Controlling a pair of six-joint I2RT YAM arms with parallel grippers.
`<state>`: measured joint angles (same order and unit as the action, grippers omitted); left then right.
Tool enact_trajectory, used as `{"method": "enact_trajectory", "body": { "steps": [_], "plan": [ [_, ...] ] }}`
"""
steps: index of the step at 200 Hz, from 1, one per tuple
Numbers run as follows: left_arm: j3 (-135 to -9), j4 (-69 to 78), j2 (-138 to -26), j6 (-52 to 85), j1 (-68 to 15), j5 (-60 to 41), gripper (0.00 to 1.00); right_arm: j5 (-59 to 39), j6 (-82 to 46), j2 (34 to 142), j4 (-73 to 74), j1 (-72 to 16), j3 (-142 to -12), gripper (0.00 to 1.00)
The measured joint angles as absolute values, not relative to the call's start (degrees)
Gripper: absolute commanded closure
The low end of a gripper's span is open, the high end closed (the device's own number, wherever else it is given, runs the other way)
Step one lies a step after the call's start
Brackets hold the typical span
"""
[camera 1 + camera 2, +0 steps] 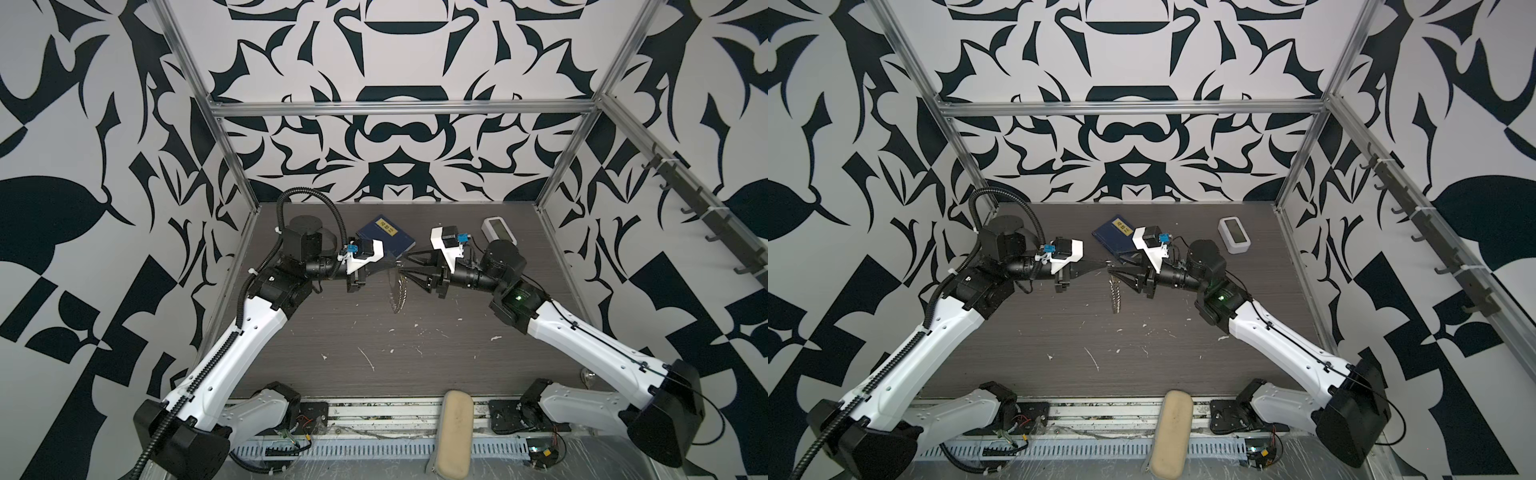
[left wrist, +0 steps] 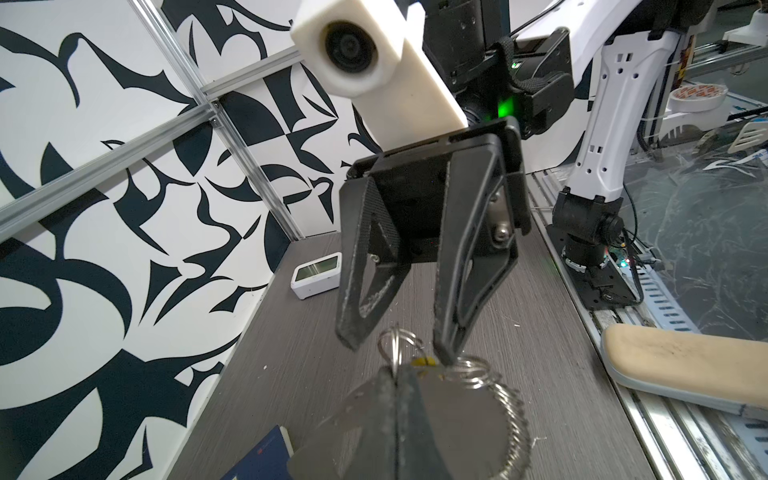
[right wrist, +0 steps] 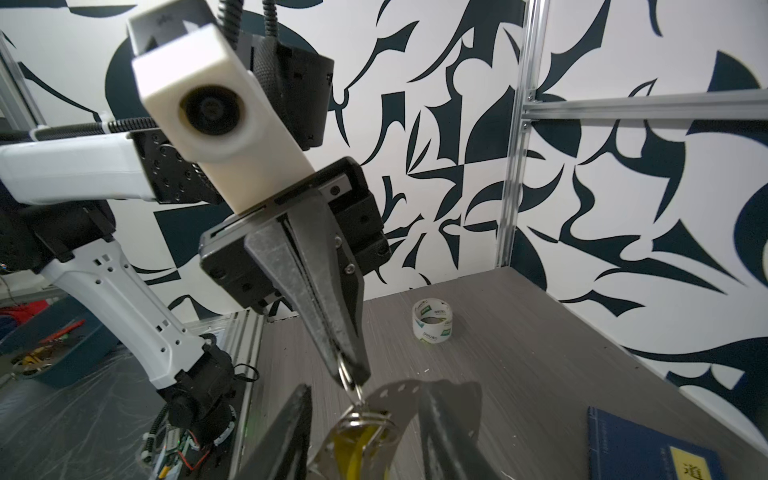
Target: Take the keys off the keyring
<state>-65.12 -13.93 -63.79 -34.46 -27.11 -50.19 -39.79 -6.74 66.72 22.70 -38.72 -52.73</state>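
Keyring (image 1: 397, 296) hangs at the centre of both top views, a short string of silver rings dangling below the spot where the two grippers meet above the table (image 1: 374, 340). The left gripper (image 1: 392, 270) reaches in from the left with jaws together. The right gripper (image 1: 402, 265) comes from the right with jaws apart. A book (image 1: 384, 237) lies behind them, a white device (image 1: 500, 230) sits upper right, and a beige case (image 1: 451, 432) is at the bottom edge. The key is too small to make out here.

The left wrist view adds it: a speck of yellow key (image 2: 424, 361) among the rings at lower centre, just beside one tip of the right gripper (image 2: 397, 349), whose jaws stand spread. The left gripper (image 2: 398, 374) fills the bottom centre, jaws pressed together.

In the right wrist view the left gripper (image 3: 351, 376) is clamped on a small ring of the keyring (image 3: 365, 417). The key (image 3: 353, 449), at bottom centre, hangs between the right gripper's parted fingers (image 3: 291, 436); I cannot tell whether they touch it. Only this view shows a tape roll (image 3: 432, 326), right of centre.
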Motion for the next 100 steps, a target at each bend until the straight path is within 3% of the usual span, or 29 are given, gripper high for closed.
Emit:
{"method": "enact_trajectory", "body": {
  "steps": [100],
  "plan": [
    [-65.1,-14.0,-63.6,-34.1,-27.1,-49.8,1.0,-40.5,-6.3,67.4,22.2,-38.9,-52.7,0.84]
  ]
}}
